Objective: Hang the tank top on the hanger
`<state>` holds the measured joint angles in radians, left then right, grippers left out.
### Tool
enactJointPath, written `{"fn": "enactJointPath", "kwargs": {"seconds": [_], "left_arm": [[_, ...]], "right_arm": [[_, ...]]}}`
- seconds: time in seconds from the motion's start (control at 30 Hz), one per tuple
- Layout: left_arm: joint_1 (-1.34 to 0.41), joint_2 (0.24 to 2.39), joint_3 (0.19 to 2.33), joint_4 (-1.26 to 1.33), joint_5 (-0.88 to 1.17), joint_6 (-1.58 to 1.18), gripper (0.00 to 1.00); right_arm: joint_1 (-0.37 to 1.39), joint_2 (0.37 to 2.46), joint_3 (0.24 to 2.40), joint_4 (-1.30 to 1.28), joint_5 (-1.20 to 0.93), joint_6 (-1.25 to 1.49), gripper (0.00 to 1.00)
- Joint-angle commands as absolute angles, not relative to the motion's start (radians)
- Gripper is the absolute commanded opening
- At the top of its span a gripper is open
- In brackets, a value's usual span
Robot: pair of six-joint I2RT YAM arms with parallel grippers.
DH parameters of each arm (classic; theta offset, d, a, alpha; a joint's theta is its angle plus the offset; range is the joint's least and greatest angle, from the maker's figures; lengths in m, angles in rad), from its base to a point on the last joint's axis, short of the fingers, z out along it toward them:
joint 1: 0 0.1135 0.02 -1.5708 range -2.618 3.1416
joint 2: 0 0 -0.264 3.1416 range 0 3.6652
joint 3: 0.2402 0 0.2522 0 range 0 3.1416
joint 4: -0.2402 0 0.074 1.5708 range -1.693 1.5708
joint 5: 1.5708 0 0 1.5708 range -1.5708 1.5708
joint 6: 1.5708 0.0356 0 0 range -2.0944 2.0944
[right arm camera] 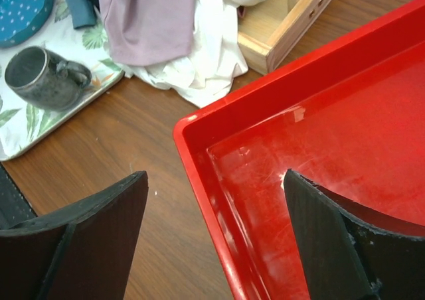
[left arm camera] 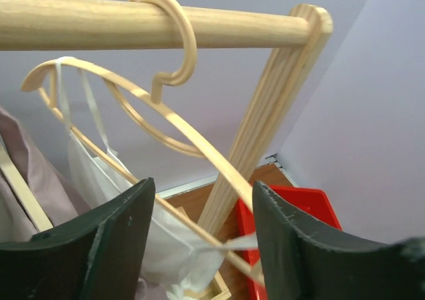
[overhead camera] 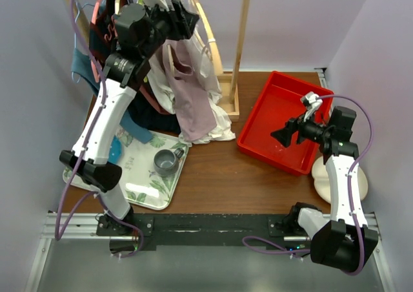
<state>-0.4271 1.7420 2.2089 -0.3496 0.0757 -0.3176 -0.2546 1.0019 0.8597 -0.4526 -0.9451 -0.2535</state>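
While the hanger (left arm camera: 188,48) is hanging on the rail (left arm camera: 99,21), the tank top (left arm camera: 99,180) is draping from its arms (both straps over). Left claw (left arm camera: 202,204) is gaping empty beside it; right claw (right arm camera: 212,207) is gaping empty above the red tray (right arm camera: 279,91).

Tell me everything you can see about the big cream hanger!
The hanger is pale cream and smooth, with a round hook and broad curved arms. Its hook hangs over the wooden rail, and it sits tilted. Thin straps of the white tank top loop over both arms. One arm slopes down between the open fingers of the left end effector.
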Motion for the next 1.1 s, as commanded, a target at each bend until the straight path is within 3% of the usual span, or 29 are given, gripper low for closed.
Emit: {"fn": "enactJointPath", "kwargs": {"seconds": [0.0, 0.03, 0.13, 0.37, 0.63, 0.77, 1.07], "left_arm": [[-0.42, 1.606, 2.149, -0.348, 0.184, -0.336, 0.71], [-0.419, 1.579, 2.093, -0.342, 0.19, -0.328, 0.76], [-0.417, 1.433, 1.929, -0.296, 0.199, -0.304, 0.87], [-0.419, 1.059, 1.596, -0.272, 0.121, -0.213, 1.0], [-0.417, 0.781, 1.332, -0.371, 0.003, -0.13, 1.0], [-0.419, 0.697, 1.284, -0.413, -0.06, -0.117, 1.0], [-0.42, 0.667, 1.269, -0.433, -0.083, -0.101, 1.0]], "right_arm": [[-0.261, 0.977, 0.9, -0.511, -0.98, -0.342, 0.92], [-0.265, 0.97, 0.902, -0.511, -0.974, -0.342, 0.97], [-0.279, 0.936, 0.908, -0.503, -0.927, -0.347, 0.99], [-0.281, 0.908, 1.11, -0.548, -0.645, -0.236, 0.99], [-0.282, 0.94, 1.426, -0.65, -0.367, -0.094, 0.99], [-0.282, 0.945, 1.551, -0.701, -0.364, -0.074, 0.99], [-0.281, 0.92, 1.617, -0.722, -0.356, -0.029, 0.98]]}}
